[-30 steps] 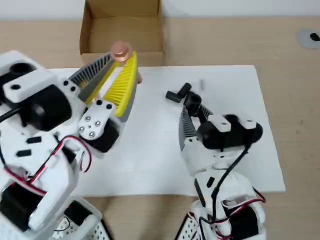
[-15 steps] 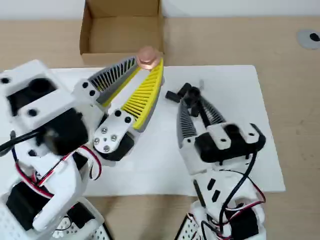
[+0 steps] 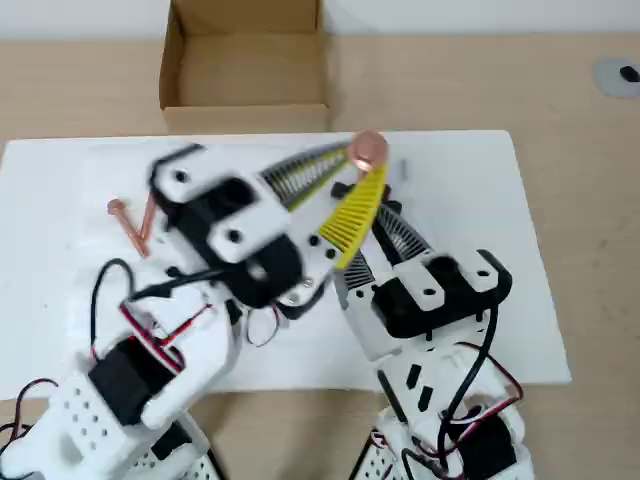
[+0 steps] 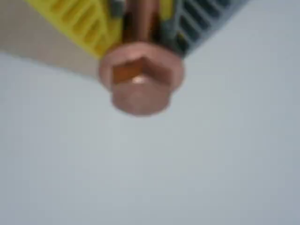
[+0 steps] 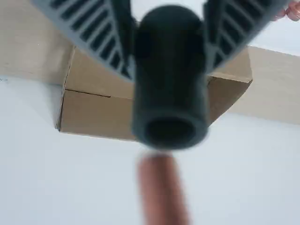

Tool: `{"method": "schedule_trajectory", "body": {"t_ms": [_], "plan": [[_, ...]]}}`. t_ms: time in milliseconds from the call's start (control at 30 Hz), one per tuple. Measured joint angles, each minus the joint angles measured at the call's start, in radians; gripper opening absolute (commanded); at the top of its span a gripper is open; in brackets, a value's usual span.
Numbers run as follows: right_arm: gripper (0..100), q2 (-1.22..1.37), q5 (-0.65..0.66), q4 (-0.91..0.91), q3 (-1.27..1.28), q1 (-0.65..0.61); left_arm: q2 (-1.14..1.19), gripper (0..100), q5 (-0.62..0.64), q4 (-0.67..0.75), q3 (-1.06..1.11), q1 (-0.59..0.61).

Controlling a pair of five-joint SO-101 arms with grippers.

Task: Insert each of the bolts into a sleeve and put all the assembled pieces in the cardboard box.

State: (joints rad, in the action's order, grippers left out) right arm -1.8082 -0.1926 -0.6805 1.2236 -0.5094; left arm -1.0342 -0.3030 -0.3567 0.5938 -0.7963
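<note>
My left gripper [image 3: 366, 153] is shut on a copper bolt [image 3: 368, 149] and holds it over the mat's far middle. The bolt's hex head [image 4: 140, 83] sticks out past the yellow and grey fingers [image 4: 79, 21]. Just under it, my right gripper [image 3: 377, 208] is shut on a black sleeve [image 5: 169, 79]. The sleeve's open end faces the bolt's copper shank [image 5: 161, 194], which lies close in front of it and roughly in line. Two more copper bolts [image 3: 131, 220] lie on the mat at the left. The cardboard box [image 3: 245, 62] stands open at the far edge.
A white mat [image 3: 520, 240] covers the wooden table. A small black piece [image 3: 341, 189] lies on the mat beside the yellow finger. A grey disc [image 3: 618, 75] sits at the far right of the table. Both arm bases crowd the near edge.
My left arm has swung right with the bolt, from the box's front edge to above the right gripper, uncovering the two bolts at the left. The right gripper stayed shut on the sleeve.
</note>
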Motion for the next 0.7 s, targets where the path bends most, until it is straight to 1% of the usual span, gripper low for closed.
{"method": "schedule_trajectory", "body": {"t_ms": [300, 467, 567, 700], "plan": [[1.0, 0.0, 0.0, 0.0, 0.005, -0.003, 0.0, 1, -0.012, 0.0, -0.002, -0.002], [1.0, 0.0, 0.0, 0.0, 0.005, -0.003, 0.0, 1, -0.012, 0.0, -0.002, 0.034], [1.0, 0.0, 0.0, 0.0, 0.005, -0.003, 0.0, 1, -0.012, 0.0, -0.002, 0.034], [1.0, 0.0, 0.0, 0.0, 0.006, -0.003, -0.002, 1, -0.017, -0.066, -0.002, 0.034]]}}
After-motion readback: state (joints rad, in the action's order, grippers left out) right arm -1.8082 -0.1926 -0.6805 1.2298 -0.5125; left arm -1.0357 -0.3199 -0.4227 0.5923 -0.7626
